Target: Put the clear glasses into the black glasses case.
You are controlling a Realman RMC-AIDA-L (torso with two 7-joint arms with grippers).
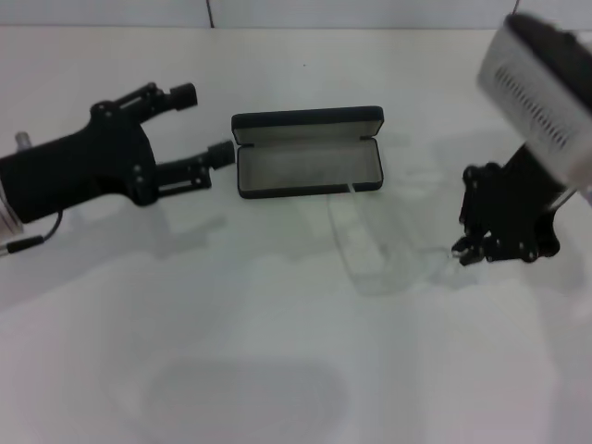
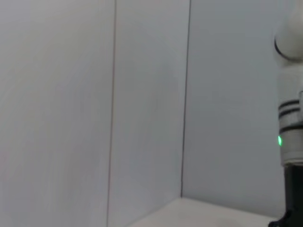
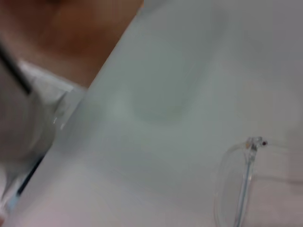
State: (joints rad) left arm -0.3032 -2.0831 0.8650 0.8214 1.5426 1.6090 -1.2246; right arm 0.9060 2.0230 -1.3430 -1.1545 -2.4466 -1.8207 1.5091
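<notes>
The black glasses case (image 1: 306, 153) lies open at the table's middle, grey lining up and lid tilted back. Just in front of it, to the right, the clear glasses (image 1: 368, 242) hang from my right gripper above the white table, one arm reaching toward the case's front right corner. The right wrist view shows one lens and hinge of the glasses (image 3: 242, 182). My left gripper (image 1: 202, 123) is open and holds nothing, its fingers pointing at the case's left end. My right gripper (image 1: 465, 252) hangs low over the table, holding the glasses.
The white table (image 1: 277, 351) runs back to a pale wall. In the right wrist view a table edge (image 3: 102, 71) borders brown floor. The left wrist view shows only wall panels and my right arm (image 2: 289, 127) at one side.
</notes>
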